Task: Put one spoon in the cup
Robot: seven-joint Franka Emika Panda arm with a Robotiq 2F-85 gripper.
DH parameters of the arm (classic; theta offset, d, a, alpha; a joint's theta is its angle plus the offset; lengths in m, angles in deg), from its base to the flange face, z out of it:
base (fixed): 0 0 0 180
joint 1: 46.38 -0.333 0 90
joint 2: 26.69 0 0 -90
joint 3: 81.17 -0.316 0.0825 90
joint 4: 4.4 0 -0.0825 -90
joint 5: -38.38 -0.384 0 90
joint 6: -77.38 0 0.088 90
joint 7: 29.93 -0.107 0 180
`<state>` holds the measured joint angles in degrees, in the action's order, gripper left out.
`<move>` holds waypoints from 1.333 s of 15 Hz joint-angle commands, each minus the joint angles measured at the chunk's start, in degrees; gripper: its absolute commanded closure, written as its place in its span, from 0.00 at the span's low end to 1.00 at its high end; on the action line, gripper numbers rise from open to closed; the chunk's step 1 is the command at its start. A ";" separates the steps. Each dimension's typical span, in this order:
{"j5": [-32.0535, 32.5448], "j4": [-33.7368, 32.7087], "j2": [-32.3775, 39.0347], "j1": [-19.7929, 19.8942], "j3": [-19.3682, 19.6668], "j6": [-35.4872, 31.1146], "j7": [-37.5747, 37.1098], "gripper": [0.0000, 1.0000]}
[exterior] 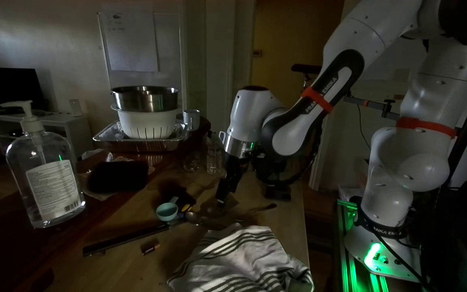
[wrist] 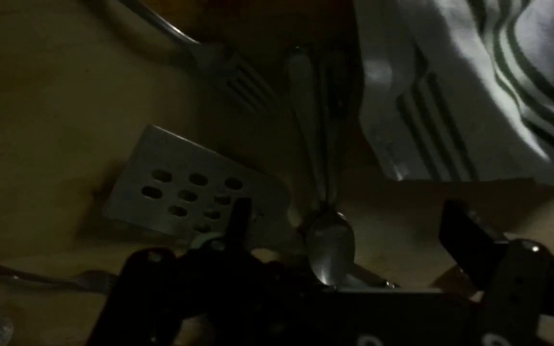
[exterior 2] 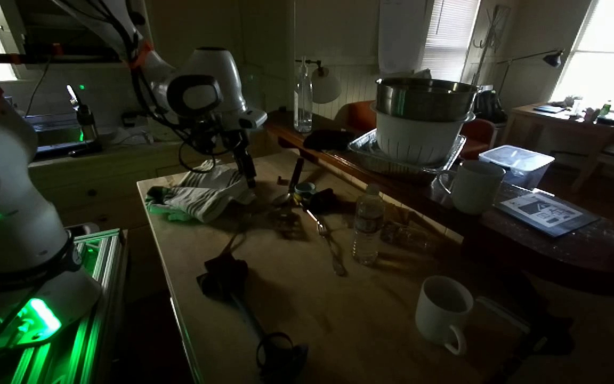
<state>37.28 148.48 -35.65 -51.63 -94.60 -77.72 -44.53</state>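
My hand (wrist: pixel 346 223): over the desk (exterior 2: pixel 349 325), fingers (wrist: pixel 469 242) wide apart.
Spoon (wrist: pixel 331 247): on the desk, bowl showing between my fingers in the wrist view; two handles (wrist: pixel 303 86), side by side, run up from it there.
Cup (exterior: pixel 167 211): small, teal, upright on the desk, near the spoon's bowl in an exterior view; a dark-and-yellow object (exterior: pixel 185 208) just beside it.
Slotted spatula (wrist: pixel 181 180): left of the spoon in the wrist view, partly behind my finger.
Fork (wrist: pixel 214 60): tines toward the handles.
Towel (exterior: pixel 245 259): striped, crumpled, near the handles.
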 commanded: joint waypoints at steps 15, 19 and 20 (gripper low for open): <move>5.36 -5.28 10.84 -1.03 1.37 0.38 -0.88 0.00; 10.40 -9.10 16.29 -2.32 3.04 0.94 -5.39 0.00; 10.63 -10.12 17.40 -2.86 3.71 0.63 -5.95 0.00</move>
<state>44.36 142.40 -22.75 -52.61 -93.08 -77.71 -46.51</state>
